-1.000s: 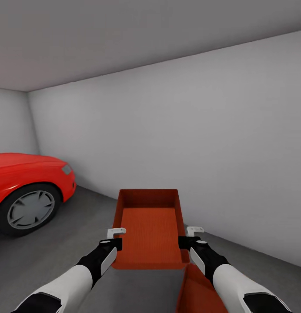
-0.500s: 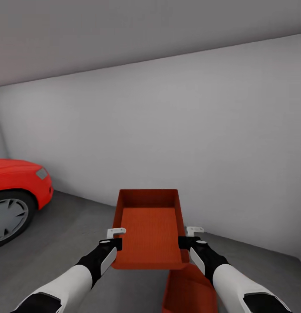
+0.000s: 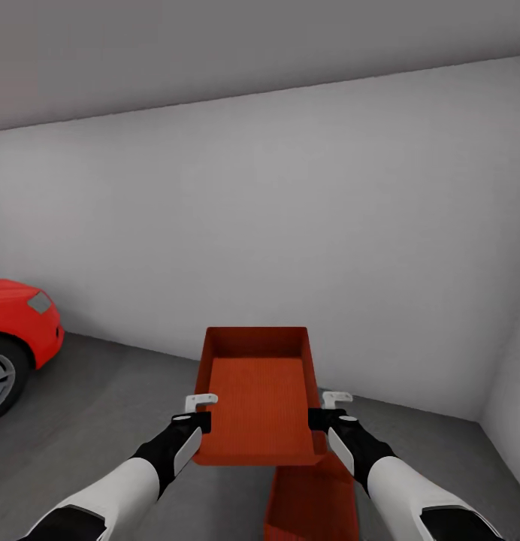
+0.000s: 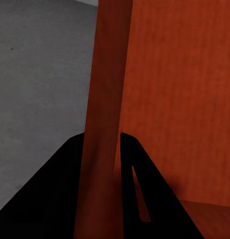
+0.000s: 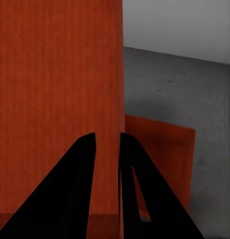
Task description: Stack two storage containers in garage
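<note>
I hold one red-orange storage container (image 3: 256,391) level in front of me, above the garage floor (image 3: 102,421). My left gripper (image 3: 201,415) is shut on its left wall, and the left wrist view has that wall (image 4: 107,89) pinched between the dark fingers (image 4: 137,169). On the opposite wall my right gripper (image 3: 321,415) is shut too, its fingers (image 5: 85,159) closed around the rim (image 5: 119,74). The second storage container (image 3: 312,500) rests on the concrete just below and to the right of the held one, also seen as an orange corner (image 5: 162,149).
A red car (image 3: 19,315) stands at the left edge. A plain white-grey wall (image 3: 290,225) runs across ahead and meets another wall at the right corner (image 3: 489,406). Dark grey concrete spreads between the car and the bins.
The whole view has swung to the right: the car has slid toward the left edge and the floor container now sits more under the held one. Both grips are unchanged.
</note>
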Robot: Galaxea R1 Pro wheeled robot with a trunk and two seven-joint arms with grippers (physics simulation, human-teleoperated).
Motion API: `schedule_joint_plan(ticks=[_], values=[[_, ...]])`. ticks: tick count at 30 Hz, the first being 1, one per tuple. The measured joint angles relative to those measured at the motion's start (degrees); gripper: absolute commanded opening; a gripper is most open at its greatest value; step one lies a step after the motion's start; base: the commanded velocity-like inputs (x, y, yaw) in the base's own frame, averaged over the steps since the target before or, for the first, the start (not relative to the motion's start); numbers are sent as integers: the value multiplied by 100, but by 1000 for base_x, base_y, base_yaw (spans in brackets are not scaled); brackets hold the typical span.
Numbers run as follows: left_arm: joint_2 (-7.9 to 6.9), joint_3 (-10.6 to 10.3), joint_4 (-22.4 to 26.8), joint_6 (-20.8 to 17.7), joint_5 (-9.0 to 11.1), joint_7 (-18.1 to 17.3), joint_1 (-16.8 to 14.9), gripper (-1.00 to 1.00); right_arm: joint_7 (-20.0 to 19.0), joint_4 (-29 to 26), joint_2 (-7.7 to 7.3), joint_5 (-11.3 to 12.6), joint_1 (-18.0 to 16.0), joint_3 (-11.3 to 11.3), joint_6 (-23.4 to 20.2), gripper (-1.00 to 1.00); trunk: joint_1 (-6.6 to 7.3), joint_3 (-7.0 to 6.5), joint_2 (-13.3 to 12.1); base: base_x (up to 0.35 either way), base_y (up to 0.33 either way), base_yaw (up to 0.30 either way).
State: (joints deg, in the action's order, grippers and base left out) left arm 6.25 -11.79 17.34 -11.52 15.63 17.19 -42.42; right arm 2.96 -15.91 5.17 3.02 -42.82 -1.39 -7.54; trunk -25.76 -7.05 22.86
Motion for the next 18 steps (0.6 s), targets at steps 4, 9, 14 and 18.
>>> schedule_joint_plan(ticks=[4, 9, 14, 18], values=[[0, -5, 0, 0, 5, 2, 0, -100, 0, 0, -1, 2, 0, -2, 0, -100, 0, 30, 0, 0, 0, -182], [5, 2, -1, 2, -2, 3, 0, -100, -9, -1, -5, -4, 0, 5, 0, -100, 0, 61, 0, 0, 0, -223], [12, 20, -2, 5, -20, 3, 0, -100, -24, -2, -12, -14, 0, 15, 0, -100, 1, 85, 1, 75, 39, -253], [10, 17, -4, 6, -15, 3, -1, -100, -25, -3, -8, -30, 0, 27, -1, -100, 2, 100, 1, 184, 152, -265]])
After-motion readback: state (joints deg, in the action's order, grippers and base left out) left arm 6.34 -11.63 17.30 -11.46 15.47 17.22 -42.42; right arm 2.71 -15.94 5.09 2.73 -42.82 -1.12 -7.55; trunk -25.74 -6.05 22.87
